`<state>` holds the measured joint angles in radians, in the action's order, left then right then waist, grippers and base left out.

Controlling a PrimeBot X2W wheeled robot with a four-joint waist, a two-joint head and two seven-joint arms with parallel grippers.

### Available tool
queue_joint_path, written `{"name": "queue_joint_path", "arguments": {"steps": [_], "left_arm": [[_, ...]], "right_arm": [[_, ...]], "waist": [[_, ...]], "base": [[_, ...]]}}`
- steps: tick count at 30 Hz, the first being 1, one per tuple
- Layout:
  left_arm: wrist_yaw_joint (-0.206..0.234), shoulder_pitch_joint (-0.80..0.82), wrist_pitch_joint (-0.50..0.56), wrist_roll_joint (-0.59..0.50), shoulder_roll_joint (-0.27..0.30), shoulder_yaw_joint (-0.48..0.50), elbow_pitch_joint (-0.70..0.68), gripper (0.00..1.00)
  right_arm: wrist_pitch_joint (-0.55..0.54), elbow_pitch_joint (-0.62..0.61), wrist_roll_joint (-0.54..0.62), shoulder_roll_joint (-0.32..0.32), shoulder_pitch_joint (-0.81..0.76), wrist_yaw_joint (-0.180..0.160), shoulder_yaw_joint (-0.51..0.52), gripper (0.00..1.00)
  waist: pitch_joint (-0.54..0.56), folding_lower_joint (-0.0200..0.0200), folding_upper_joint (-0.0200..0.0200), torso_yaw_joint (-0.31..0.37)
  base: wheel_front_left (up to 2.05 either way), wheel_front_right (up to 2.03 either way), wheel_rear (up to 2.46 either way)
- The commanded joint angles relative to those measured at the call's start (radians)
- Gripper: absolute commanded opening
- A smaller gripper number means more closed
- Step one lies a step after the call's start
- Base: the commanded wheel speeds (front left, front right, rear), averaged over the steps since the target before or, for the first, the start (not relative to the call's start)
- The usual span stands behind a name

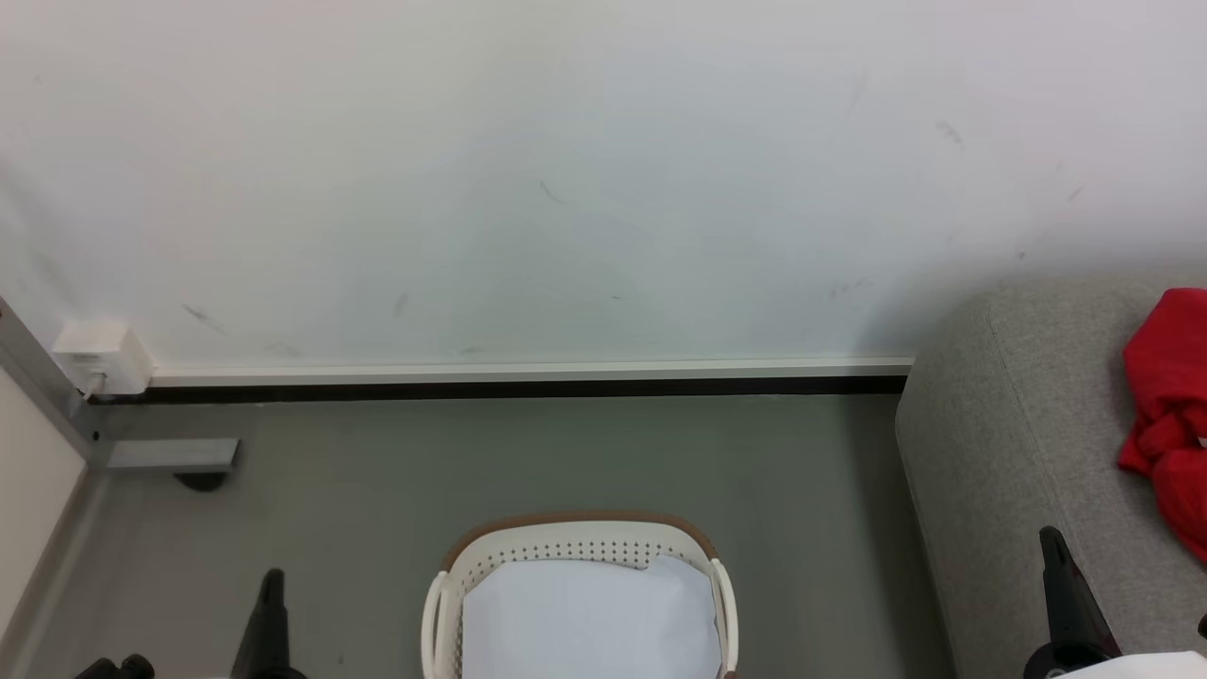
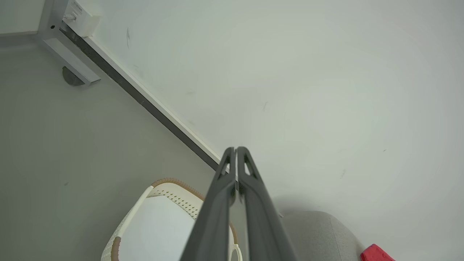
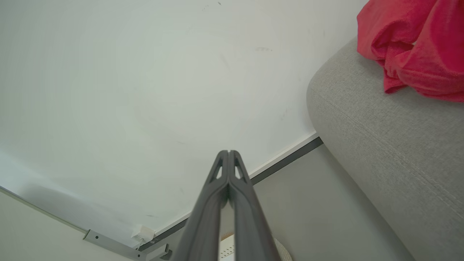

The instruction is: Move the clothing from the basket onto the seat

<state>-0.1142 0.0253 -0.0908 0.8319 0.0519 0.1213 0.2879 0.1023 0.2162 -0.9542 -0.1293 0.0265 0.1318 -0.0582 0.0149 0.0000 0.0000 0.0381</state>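
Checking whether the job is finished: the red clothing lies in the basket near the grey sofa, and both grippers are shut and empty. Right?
One thing is wrong: the red clothing lies on the grey sofa, not in the basket, which shows a white sheet inside; see the head view. The left gripper and right gripper are indeed shut and empty.

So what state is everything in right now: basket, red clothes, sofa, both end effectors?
basket: upright on the floor, white sheet inside
clothing: crumpled, lying on the seat
seat: bears the clothing
left end effector: shut, empty
right end effector: shut, empty
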Motion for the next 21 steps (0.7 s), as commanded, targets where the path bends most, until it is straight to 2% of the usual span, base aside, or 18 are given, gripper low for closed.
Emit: {"name": "queue_joint_path", "arguments": {"steps": [1,21], "left_arm": [[-0.005,0.025,0.008,0.038,0.007,0.001,-0.015,0.00],[-0.009,0.045,0.070,0.268,0.005,-0.001,-0.026,0.00]], "right_arm": [[-0.007,-0.009,-0.036,-0.003,0.030,-0.001,0.012,0.00],[-0.068,0.002,-0.235,0.018,0.047,-0.001,0.057,0.00]], "waist": [[0.000,0.0000,0.0000,-0.001],[-0.005,0.0000,0.0000,-0.010]], "base": [[0.00,0.00,0.00],[0.00,0.00,0.00]]}}
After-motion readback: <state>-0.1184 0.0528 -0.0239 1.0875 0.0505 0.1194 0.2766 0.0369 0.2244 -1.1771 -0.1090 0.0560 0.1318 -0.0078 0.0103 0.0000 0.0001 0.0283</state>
